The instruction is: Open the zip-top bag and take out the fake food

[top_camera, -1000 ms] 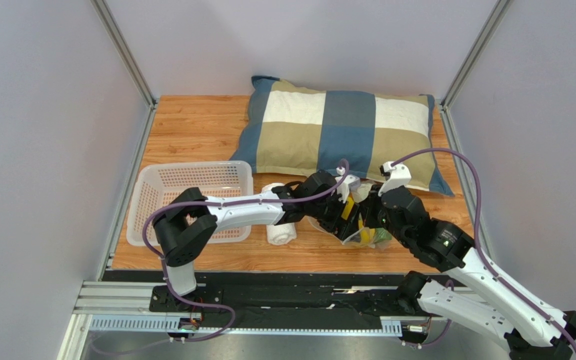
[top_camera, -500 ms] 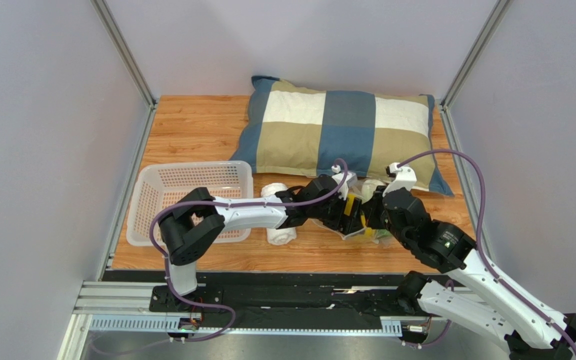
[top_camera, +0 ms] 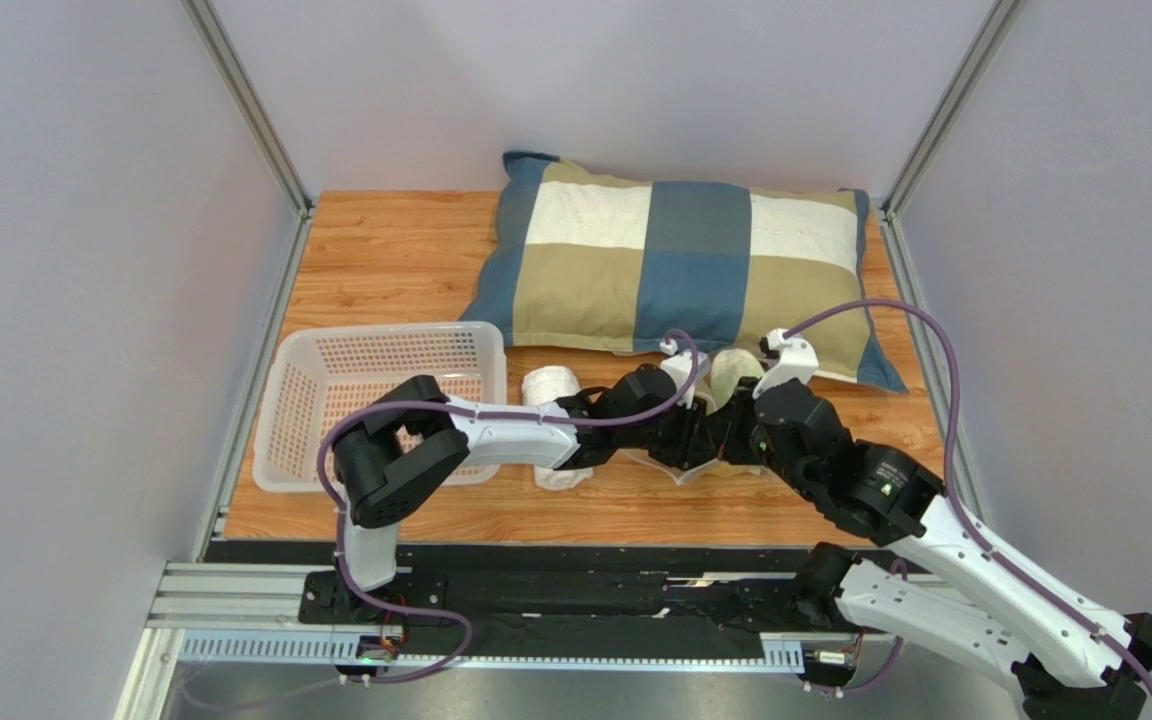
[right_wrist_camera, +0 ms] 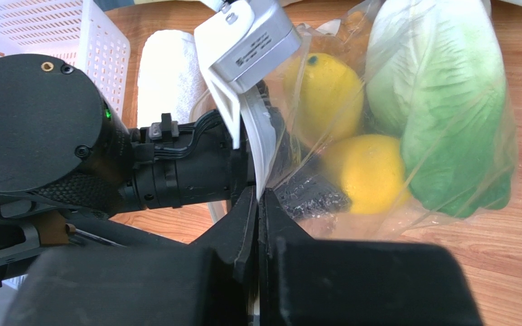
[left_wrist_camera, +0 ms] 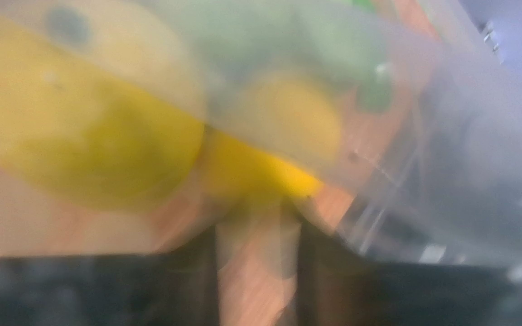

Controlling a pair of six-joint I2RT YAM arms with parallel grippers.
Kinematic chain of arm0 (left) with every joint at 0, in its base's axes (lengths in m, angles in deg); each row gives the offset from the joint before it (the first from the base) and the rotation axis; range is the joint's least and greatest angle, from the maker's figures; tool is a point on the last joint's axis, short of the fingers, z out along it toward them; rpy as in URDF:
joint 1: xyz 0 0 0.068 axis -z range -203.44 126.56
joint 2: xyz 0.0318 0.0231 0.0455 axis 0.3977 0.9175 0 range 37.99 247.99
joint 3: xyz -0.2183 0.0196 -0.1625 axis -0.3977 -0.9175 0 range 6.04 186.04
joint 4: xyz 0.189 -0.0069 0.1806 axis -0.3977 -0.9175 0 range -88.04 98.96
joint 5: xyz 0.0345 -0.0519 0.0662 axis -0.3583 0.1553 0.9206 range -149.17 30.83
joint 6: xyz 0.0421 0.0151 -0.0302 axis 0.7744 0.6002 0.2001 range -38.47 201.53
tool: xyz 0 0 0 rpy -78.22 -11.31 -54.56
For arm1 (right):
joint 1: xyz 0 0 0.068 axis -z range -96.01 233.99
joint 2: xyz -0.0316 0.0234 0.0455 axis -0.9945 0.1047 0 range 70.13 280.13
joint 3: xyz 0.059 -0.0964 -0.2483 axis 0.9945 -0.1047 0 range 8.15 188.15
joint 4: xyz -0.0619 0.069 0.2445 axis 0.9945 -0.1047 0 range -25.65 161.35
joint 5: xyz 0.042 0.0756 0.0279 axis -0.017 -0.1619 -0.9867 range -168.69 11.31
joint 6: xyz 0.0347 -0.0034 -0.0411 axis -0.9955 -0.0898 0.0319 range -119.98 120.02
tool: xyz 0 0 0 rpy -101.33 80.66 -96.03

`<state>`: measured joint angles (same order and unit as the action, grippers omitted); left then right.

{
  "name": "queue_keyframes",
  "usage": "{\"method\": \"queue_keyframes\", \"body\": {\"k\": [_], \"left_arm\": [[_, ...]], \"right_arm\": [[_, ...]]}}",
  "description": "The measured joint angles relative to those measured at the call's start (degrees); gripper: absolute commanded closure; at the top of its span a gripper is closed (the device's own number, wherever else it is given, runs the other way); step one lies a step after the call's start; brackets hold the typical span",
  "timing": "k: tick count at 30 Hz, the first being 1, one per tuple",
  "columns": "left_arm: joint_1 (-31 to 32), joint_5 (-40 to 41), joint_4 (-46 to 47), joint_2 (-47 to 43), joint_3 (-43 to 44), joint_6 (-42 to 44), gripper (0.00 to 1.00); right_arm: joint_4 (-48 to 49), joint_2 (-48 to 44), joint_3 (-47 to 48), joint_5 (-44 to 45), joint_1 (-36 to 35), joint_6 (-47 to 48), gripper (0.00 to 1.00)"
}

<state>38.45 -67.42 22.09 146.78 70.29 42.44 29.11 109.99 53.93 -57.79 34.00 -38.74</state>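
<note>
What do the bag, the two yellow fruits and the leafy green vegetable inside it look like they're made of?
The zip-top bag looks like thin clear plastic film: it creases and glints. The upper lemon and lower lemon seem to be glossy moulded plastic, evenly yellow with soft highlights. The cabbage looks like duller plastic with moulded veins, though the film over it leaves that open.

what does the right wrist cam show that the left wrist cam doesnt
Only the right wrist: the rolled white towel, the white basket, the left arm's wrist, and the right hand pinched shut on the zip-top bag. Only the left wrist: a close view of the left hand, dark and blurred. Both: two yellow lemons and the green cabbage inside the clear bag, over the wooden table.
</note>
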Motion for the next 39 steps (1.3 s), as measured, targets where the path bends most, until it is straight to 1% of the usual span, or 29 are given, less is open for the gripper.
{"method": "queue_keyframes", "body": {"k": [2,5,9,10,12,13,14,15,16,17,18,22,28,29,32,33,35,37,38,39], "left_arm": [[0.00,0.33,-0.37,-1.18,-1.03,0.94,1.00],[-0.04,0.81,-0.28,-3.41,-2.56,1.79,1.00],[-0.07,1.36,-2.16,-9.03,-5.05,3.28,1.00],[-0.07,1.38,-2.60,-10.21,-5.33,3.58,0.98],[-0.07,1.46,-3.56,-12.57,-5.62,4.09,0.88],[-0.07,1.55,-4.07,-13.55,-5.73,4.28,0.73],[-0.04,1.51,-4.46,-14.36,-5.84,4.55,0.65],[-0.04,1.42,-4.81,-14.95,-5.92,4.66,0.52],[-0.04,1.22,-5.27,-15.23,-5.90,4.81,0.20],[-0.07,0.79,-5.81,-15.30,-5.81,4.87,0.08],[-0.09,0.07,-6.75,-15.13,-5.60,5.31,0.04],[-0.11,-3.41,-10.01,-12.46,-3.37,5.14,0.01],[-0.11,-6.45,-11.85,-9.03,-2.97,5.16,0.01],[-0.11,-6.47,-11.89,-8.48,-2.75,5.16,0.02],[-0.15,-6.10,-12.09,-6.71,-1.81,5.14,0.10],[-0.15,-5.66,-12.07,-6.03,-1.49,5.14,0.20],[-0.15,-4.26,-12.04,-5.31,-1.29,4.96,0.30],[-0.15,-2.47,-12.04,-4.98,-1.29,5.03,0.48],[-0.15,-1.60,-12.04,-4.98,-1.31,5.01,0.52],[-0.13,-0.94,-11.89,-5.01,-1.31,5.09,0.67]], "right_arm": [[-0.28,-0.55,0.00,0.35,-0.09,0.07,1.00],[-0.15,-1.51,0.00,0.63,-0.22,0.11,1.00],[-0.35,-2.03,0.00,1.70,-0.24,0.52,1.00],[-0.39,-2.23,0.00,2.08,-0.24,0.66,1.00],[-0.42,-2.36,0.00,2.40,-0.35,0.76,1.00],[-0.42,-2.49,0.00,2.43,-0.37,0.83,1.00],[-0.37,-2.62,0.00,2.43,-0.39,0.85,1.00],[-0.33,-2.80,0.00,2.34,-0.39,0.85,1.00],[-0.31,-2.86,0.00,2.12,-0.39,0.85,1.00],[-0.22,-2.84,0.00,1.92,-0.39,0.85,1.00],[-0.13,-2.82,0.00,1.64,-0.39,0.85,1.00],[0.48,-1.75,0.00,0.63,-0.44,0.85,1.00],[0.96,-0.61,-0.37,0.04,-0.37,1.11,1.00],[0.85,-0.63,-0.57,0.13,-0.33,1.14,1.00],[0.07,-0.57,-1.11,0.72,-0.20,1.38,1.00],[-0.39,-0.57,-1.22,0.94,-0.11,1.42,1.00],[-0.83,-0.59,-1.25,1.03,-0.04,1.44,1.00],[-0.09,-0.68,-1.25,0.11,-0.22,1.33,1.00],[0.11,-0.87,-1.25,-0.13,-0.31,1.31,1.00],[0.11,-1.07,-1.25,-0.20,-0.39,1.33,1.00]]}}
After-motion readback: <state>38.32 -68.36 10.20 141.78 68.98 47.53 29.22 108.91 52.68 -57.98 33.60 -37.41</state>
